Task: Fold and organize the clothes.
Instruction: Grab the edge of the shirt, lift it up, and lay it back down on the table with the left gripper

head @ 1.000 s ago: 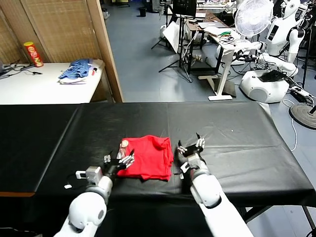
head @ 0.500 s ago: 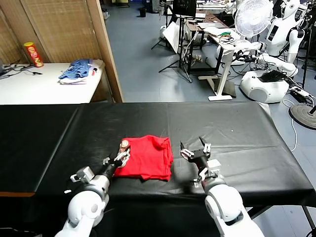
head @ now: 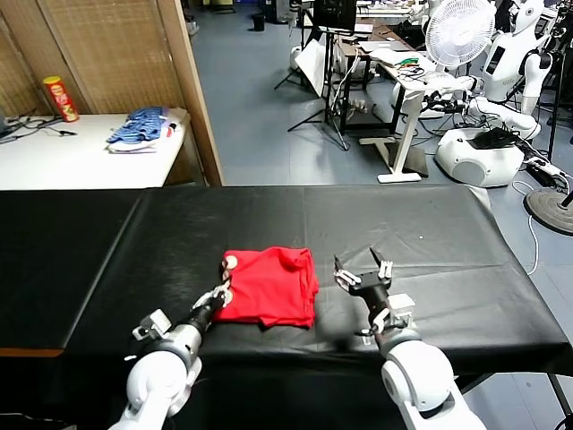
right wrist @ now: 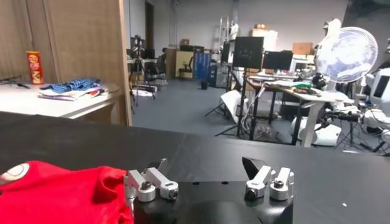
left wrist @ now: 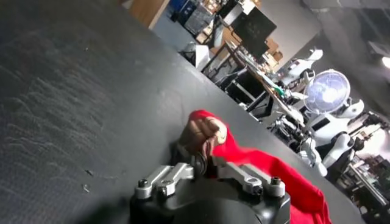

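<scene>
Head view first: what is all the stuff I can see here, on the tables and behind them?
T-shirt: one, bright red, folded, near edge of the black table, a tan print showing at its left corner.
Black table: one, black cover, fills the foreground.
White table: one, far left.
Pile of clothes: one, blue and white, on the white table.
Snack can: one, red and yellow, upright on the white table.
Fan: one, white, back right.
Other robots: white, back right.
Left pincer: closing on the T-shirt's left edge.
Right pincer: open, above the table right of the T-shirt, apart from it.
</scene>
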{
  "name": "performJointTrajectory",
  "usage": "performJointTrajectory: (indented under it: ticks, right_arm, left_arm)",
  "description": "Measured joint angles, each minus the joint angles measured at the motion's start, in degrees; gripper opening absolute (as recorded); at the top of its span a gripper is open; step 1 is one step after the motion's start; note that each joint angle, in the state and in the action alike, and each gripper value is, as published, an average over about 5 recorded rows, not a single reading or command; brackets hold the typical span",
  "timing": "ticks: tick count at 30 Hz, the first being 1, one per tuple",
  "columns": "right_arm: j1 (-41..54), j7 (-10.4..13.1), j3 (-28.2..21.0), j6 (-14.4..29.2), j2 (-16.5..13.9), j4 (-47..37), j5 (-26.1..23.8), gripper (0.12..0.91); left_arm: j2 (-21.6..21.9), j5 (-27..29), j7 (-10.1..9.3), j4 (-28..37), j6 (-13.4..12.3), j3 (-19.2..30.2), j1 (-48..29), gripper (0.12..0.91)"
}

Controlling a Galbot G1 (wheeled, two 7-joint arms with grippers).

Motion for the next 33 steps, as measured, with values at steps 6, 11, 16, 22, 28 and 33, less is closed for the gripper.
performJointTrajectory:
  ticks: [6, 11, 16, 22, 28, 33]
  right_arm:
    - [-0.6, 0.9, 0.9, -1.9, 0.7, 0.9, -0.4, 0.798]
    - [-1.2, 1.4, 2.2, -2.9, 0.4, 1.2, -0.4, 0.798]
    - [-0.9, 2.5, 3.0, -4.2, 1.0, 1.1, -0.5, 0.798]
    - [-0.4, 2.8, 2.6, -4.6, 2.0, 0.3, -0.6, 0.798]
    - [0.3, 2.9, 2.7, -4.8, 1.8, -0.1, -0.4, 0.798]
    - [0.0, 2.8, 3.3, -4.7, 1.4, -0.3, -0.2, 0.798]
  left_arm:
    - [0.8, 9.3, 0.06, -1.8, 1.3, 0.5, 0.3, 0.138]
    - [2.4, 20.8, 0.15, -2.9, 2.5, 1.1, 0.6, 0.137]
    - [4.9, 32.4, 0.87, -3.7, 2.5, 0.6, 1.4, 0.137]
    - [10.1, 45.3, 1.23, -3.8, 2.1, -1.8, 1.7, 0.137]
    - [17.0, 55.8, 1.22, -4.5, 2.1, -5.2, 2.5, 0.137]
    - [21.5, 62.6, 1.15, -6.4, 2.7, -7.3, 3.7, 0.137]
